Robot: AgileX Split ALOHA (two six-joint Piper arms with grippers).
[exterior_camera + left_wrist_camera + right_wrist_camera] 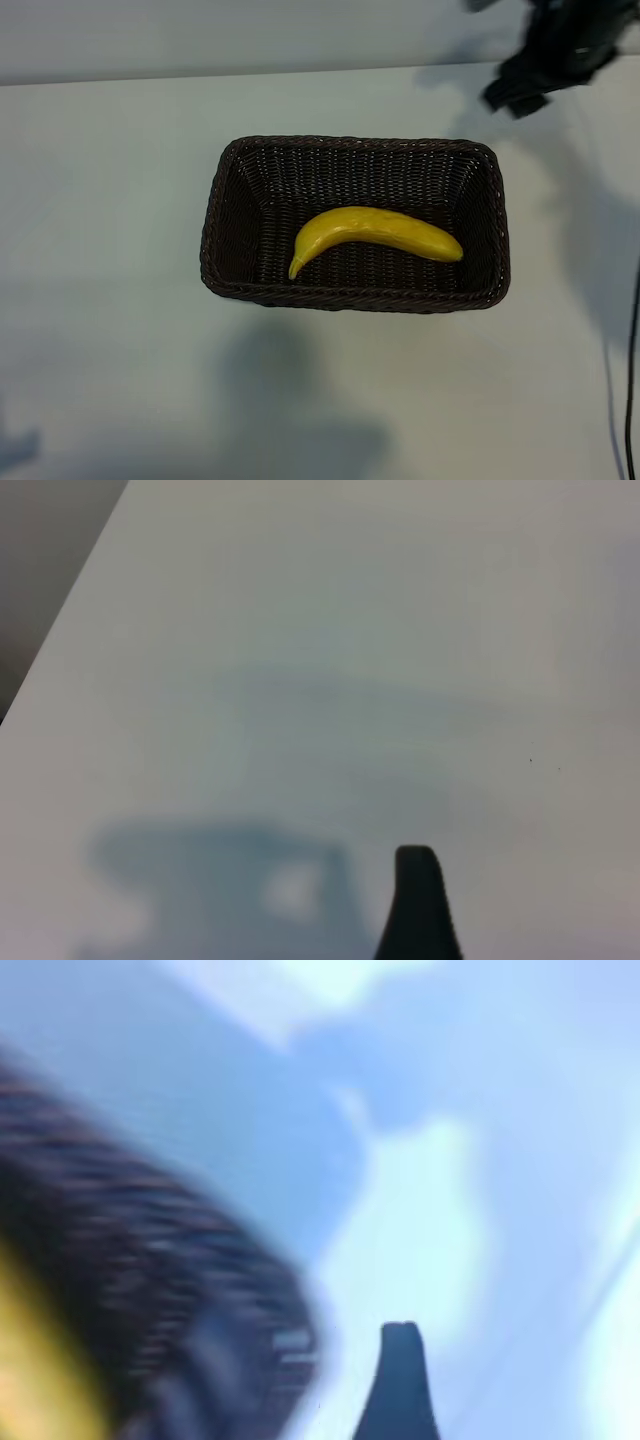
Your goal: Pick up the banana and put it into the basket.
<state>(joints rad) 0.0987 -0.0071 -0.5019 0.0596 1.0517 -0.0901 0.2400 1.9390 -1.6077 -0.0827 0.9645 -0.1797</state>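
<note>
Your bright yellow curved banana [375,233] lies inside the dark brown woven wicker basket [355,296]; the right end effector [540,70], grip state unreadable, holds nothing. Clip the rim retreating and you shift the basket.

right pincer [520,95] blurred, cut off by the exterior view's top edge.

No readable text, label, brand, number or sign anywhere: none on the basket [355,160], banana [375,232] or tabletop [110,200].
</note>
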